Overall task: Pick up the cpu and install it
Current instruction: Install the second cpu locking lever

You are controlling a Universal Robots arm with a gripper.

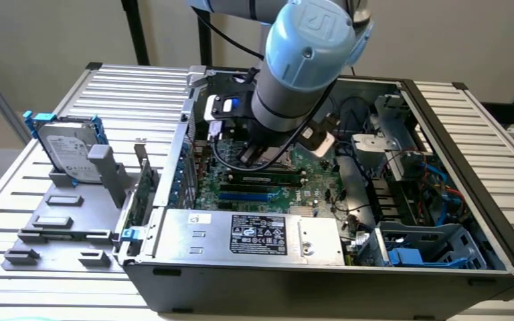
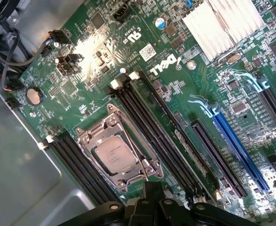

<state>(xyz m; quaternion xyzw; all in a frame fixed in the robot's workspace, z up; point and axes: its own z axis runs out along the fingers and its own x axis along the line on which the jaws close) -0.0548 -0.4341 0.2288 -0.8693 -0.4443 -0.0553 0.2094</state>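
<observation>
Silver cpu (image 2: 115, 154) lying flat, top up, square in its socket frame (image 2: 120, 149), fingers (image 2: 153, 194) together just beside it

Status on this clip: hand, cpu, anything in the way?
Hand shut, empty, above the motherboard. Cpu seated in its socket beside the RAM slots. Nothing over the cpu.
</observation>
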